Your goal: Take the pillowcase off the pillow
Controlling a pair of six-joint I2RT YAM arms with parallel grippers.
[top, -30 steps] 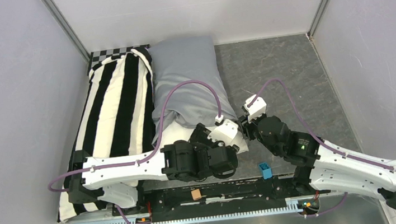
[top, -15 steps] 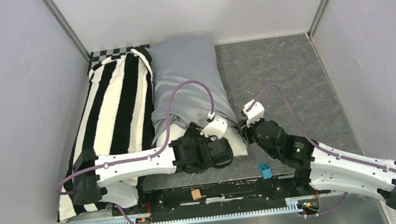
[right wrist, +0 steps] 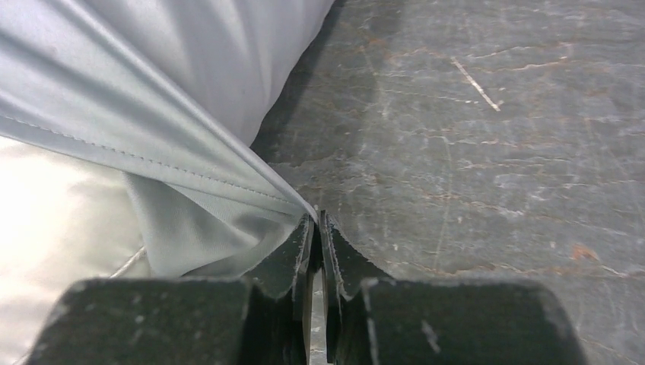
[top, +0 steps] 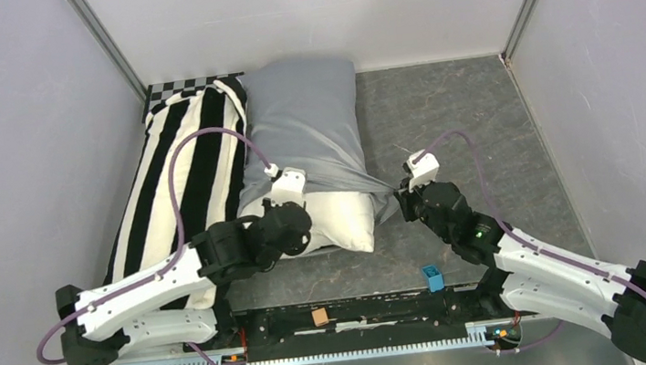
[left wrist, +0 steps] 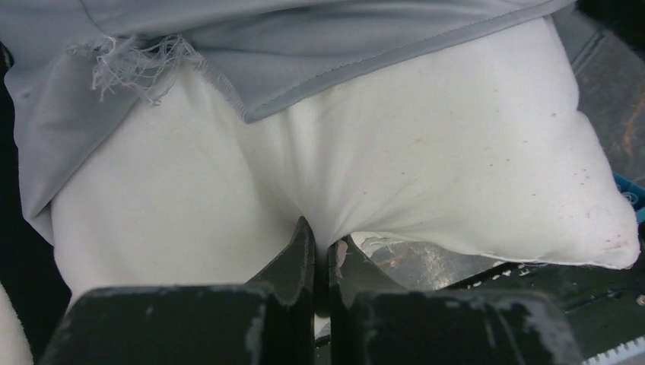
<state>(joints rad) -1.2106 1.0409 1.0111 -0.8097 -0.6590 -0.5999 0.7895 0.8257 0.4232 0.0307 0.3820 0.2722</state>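
Note:
The light blue-grey pillowcase (top: 303, 120) covers the far part of the white pillow (top: 338, 222), whose near end lies bare. In the left wrist view my left gripper (left wrist: 323, 247) is shut on a pinch of the pillow (left wrist: 426, 167), just below the pillowcase's hem (left wrist: 304, 46). From above, the left gripper (top: 304, 226) sits at the pillow's near left part. My right gripper (top: 397, 195) is shut on the pillowcase's near right corner and draws it out into a taut point. In the right wrist view the hem (right wrist: 152, 114) runs into the shut right gripper (right wrist: 316, 224).
A long black-and-white striped pillow (top: 185, 175) lies along the left, touching the pillowcase. A small blue block (top: 432, 277) and an orange block (top: 320, 316) sit by the black rail (top: 362, 316) at the near edge. Grey walls close in on three sides.
My left gripper has moved left along the pillow's near end and shut on the white fabric. The right gripper has shut on the pillowcase corner and pulled it taut; more white pillow shows.

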